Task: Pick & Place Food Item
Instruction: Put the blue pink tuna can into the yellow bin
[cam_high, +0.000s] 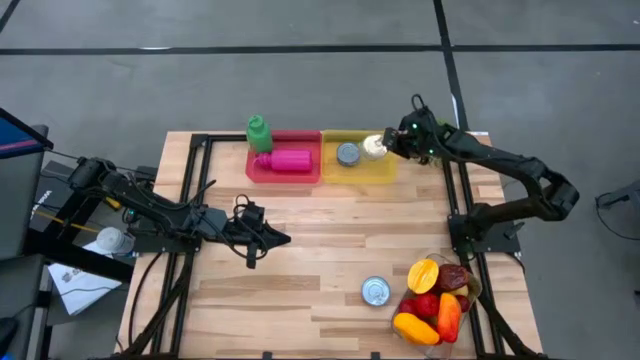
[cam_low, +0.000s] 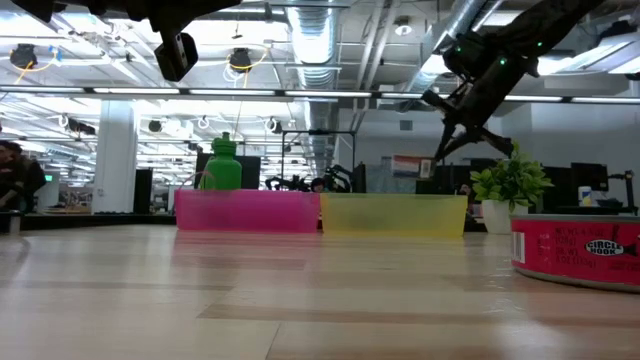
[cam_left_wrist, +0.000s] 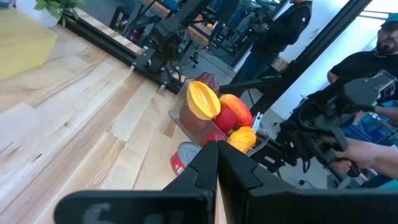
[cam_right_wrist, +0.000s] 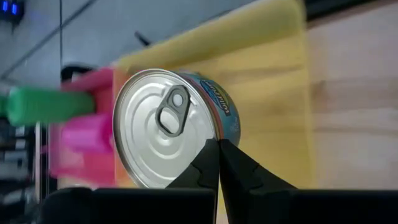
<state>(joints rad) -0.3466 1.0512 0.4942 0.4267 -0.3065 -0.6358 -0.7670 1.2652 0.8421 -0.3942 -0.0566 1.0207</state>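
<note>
A pale wooden plank surface carries a pink plastic bin beside a yellow plastic bin. The right jaws, closed, hold a silver pull-tab food can above the yellow bin. The left jaws, also closed, wait mid-surface. A second can sits beside piled fruit.

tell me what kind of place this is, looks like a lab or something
Most likely a robotics lab or workshop in an open industrial hall. Exposed ceiling ducts and strip lights run overhead, other rigs and a person show beyond the wooden table, and the floor around it is bare concrete.
</note>
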